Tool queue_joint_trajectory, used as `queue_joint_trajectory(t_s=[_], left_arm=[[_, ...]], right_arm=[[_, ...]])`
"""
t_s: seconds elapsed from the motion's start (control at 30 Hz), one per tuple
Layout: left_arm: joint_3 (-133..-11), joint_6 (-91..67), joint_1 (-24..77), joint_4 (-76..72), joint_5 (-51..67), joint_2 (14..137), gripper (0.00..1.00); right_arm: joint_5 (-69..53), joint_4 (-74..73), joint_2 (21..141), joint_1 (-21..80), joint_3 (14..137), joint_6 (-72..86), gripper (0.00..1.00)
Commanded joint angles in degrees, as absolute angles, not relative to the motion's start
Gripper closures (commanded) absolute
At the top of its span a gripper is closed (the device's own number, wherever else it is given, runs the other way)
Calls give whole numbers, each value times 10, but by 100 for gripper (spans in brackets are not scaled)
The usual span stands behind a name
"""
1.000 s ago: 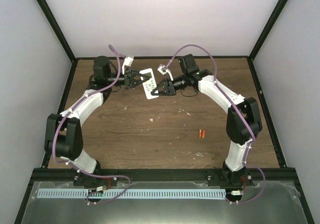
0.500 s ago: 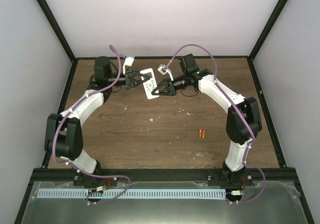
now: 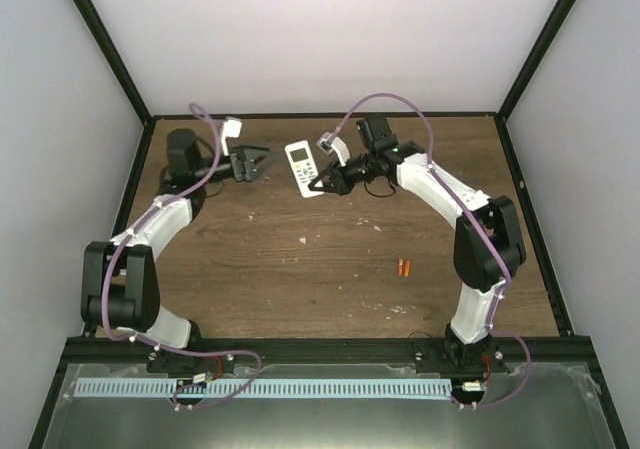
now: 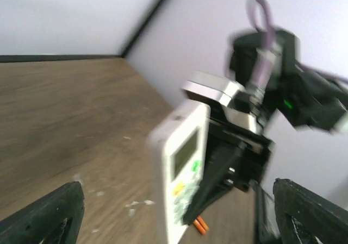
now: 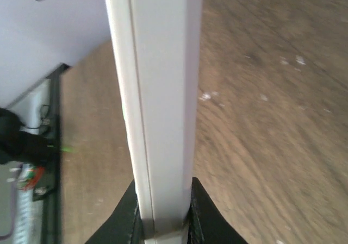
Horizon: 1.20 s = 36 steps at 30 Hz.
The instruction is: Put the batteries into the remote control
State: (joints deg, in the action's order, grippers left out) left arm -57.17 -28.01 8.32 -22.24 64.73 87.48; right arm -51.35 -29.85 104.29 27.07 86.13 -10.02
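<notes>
The white remote control (image 3: 304, 168) is held up off the table at the back, button face toward the top camera. My right gripper (image 3: 322, 181) is shut on its lower end; in the right wrist view the remote control (image 5: 157, 102) shows edge-on, clamped between both black fingers (image 5: 126, 211). My left gripper (image 3: 262, 159) stands open, a short way left of the remote and apart from it. The left wrist view shows the remote control (image 4: 182, 173) ahead between the wide-spread fingertips (image 4: 46, 214). The two orange batteries (image 3: 404, 267) lie side by side on the table at the right, also seen as batteries (image 4: 200, 226) below the remote.
The wooden table (image 3: 330, 269) is framed by black rails and white walls. Small white specks dot the wood near the middle. Purple cables loop above both arms.
My left gripper has opened, let go of the remote's upper end and drawn back to the left. The right gripper keeps its hold, and the remote has shifted slightly.
</notes>
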Motion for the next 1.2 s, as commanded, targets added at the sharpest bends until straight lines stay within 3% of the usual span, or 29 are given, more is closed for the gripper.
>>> queue_joint_trajectory(t_s=[0.0,0.17,0.4,0.6,0.87,1.17], left_arm=[[-530,-371,22,-234,497,836,3],[-550,-394,17,-127,324,788,0],[-672,-488,32,137,194,812,0],[-623,-668,80,83,201,809,0],[-592,-745,121,41,150,771,1],[-580,-764,146,9,152,776,4]], right_arm=[[-370,-308,1021,268,860,-120,99],[-133,-328,1007,288,855,-175,99],[219,-166,994,381,799,-238,99],[411,72,1023,458,732,-359,99],[474,222,1035,492,689,-427,99],[469,234,1035,531,660,-438,99]])
